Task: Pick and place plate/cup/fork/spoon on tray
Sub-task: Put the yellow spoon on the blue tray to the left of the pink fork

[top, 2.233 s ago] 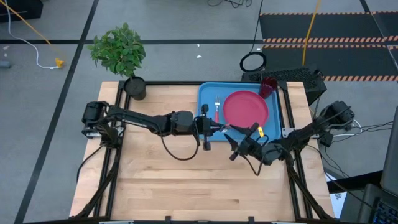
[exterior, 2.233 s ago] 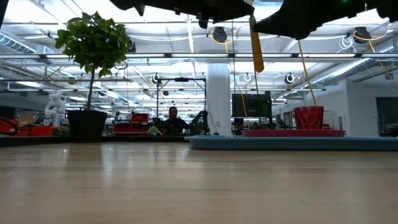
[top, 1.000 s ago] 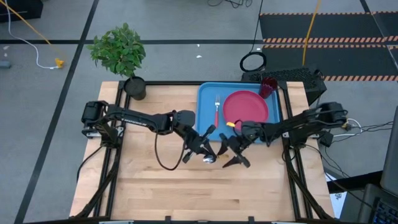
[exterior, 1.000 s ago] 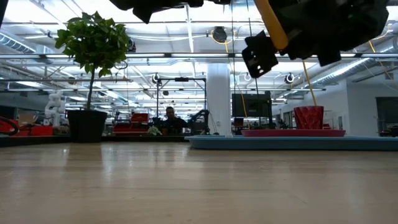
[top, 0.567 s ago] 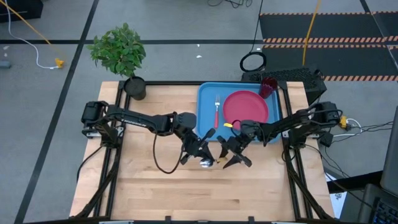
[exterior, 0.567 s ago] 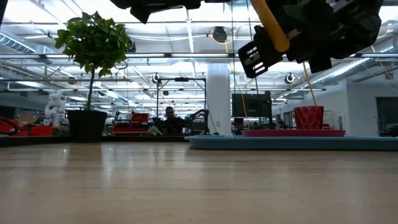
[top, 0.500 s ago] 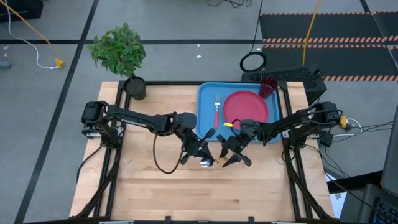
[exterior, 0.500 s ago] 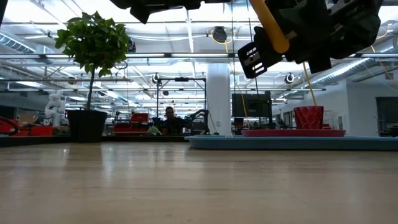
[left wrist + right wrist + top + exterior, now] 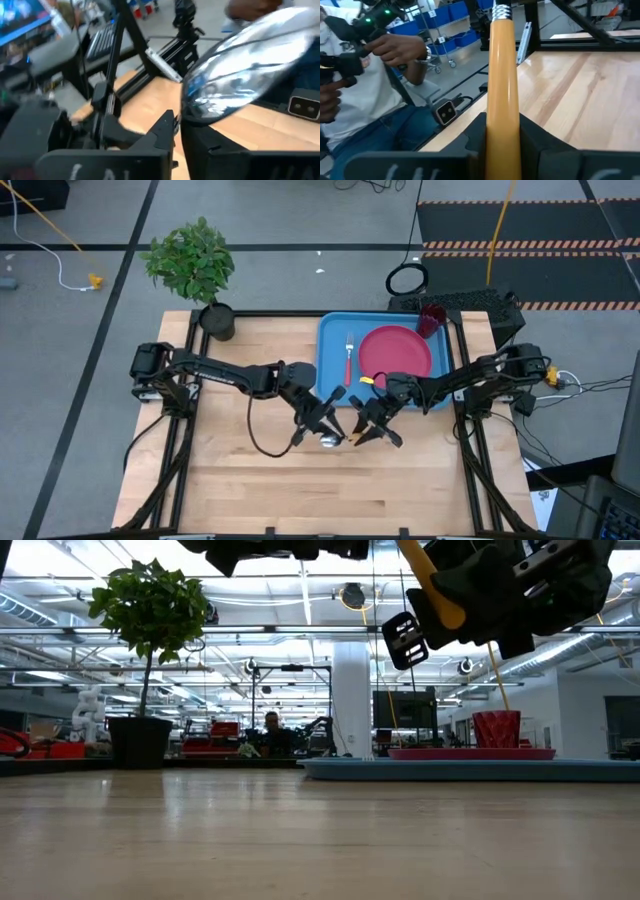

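Your wooden bench [image 9: 250,490] carried the tray [image 9: 330,340] with plate [image 9: 395,352], fork [image 9: 348,358] and cup [image 9: 432,318] already on it. The spoon [image 9: 502,75] hung above bare wood beside the tray: the right gripper [image 9: 362,430] had its fingers clamped on the orange handle, as the right wrist view showed. The left wrist view showed the bowl at the left gripper [image 9: 322,432], fingers nearly together. This looked like a handover; next, free the bowl and carry it trayward.

The spoon [image 9: 240,70] has a glossy metal bowl and smooth orange handle; the table [image 9: 250,480] is pale varnished wood.
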Tool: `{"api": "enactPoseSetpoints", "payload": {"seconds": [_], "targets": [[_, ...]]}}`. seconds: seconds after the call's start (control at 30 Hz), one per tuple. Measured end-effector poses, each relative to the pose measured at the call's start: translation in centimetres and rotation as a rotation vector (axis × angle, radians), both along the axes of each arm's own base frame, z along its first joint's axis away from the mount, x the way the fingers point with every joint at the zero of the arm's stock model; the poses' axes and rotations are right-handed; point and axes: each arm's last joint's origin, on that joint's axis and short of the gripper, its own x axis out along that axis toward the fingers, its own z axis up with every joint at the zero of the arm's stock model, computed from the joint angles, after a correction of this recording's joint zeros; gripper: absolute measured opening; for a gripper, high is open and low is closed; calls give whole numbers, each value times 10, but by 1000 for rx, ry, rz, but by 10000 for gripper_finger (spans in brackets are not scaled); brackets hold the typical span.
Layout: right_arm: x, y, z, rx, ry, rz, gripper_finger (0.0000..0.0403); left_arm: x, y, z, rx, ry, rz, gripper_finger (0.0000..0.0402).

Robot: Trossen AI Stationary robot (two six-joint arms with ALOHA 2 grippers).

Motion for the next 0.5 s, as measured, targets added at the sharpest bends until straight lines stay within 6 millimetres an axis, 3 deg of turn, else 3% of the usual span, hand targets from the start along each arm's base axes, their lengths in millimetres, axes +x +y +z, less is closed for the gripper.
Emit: {"api": "enactPoseSetpoints", "payload": {"seconds": [0.33,0.5], "targets": [[-5,-4,14,-18,-43,-53,55,2,8,-1,-68,80,184,111],[-15,-6,26,-99,-39,-136,56,4,16,1,-63,85,408,129]]}}
